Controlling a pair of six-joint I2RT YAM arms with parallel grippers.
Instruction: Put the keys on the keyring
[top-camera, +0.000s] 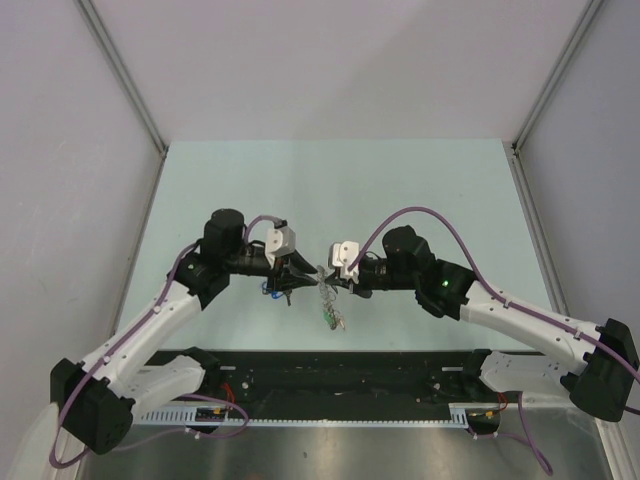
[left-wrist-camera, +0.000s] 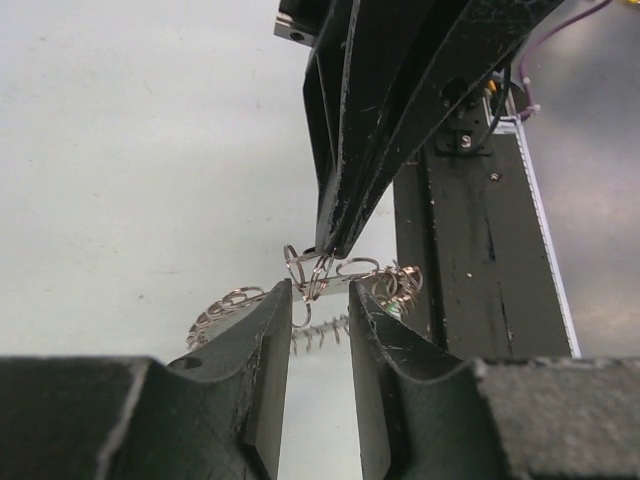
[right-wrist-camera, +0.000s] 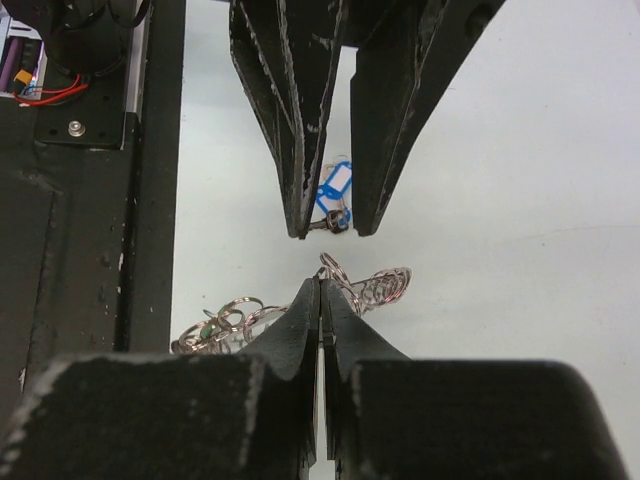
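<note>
Your right gripper (right-wrist-camera: 320, 292) is clenched on a loop of the keyring (right-wrist-camera: 383, 285), by the middle of the bench's near edge. Your left gripper (left-wrist-camera: 318, 303) faces it, released, fingers either side of the rings. The blue-tagged key (right-wrist-camera: 335, 190) sits behind it, its white label unreadable. The bench top (top-camera: 330, 185) is pale green and the walls (top-camera: 350, 60) grey.

Your left gripper (left-wrist-camera: 320, 300) at near edge, jaws parted, narrow gap. Right gripper (left-wrist-camera: 331, 243) enters from far side, tips pressed together on a loop of keyring (left-wrist-camera: 392, 280). Silvery loops trail left and right across pale table (left-wrist-camera: 130, 150). Black rail (left-wrist-camera: 480, 290) at right.
</note>
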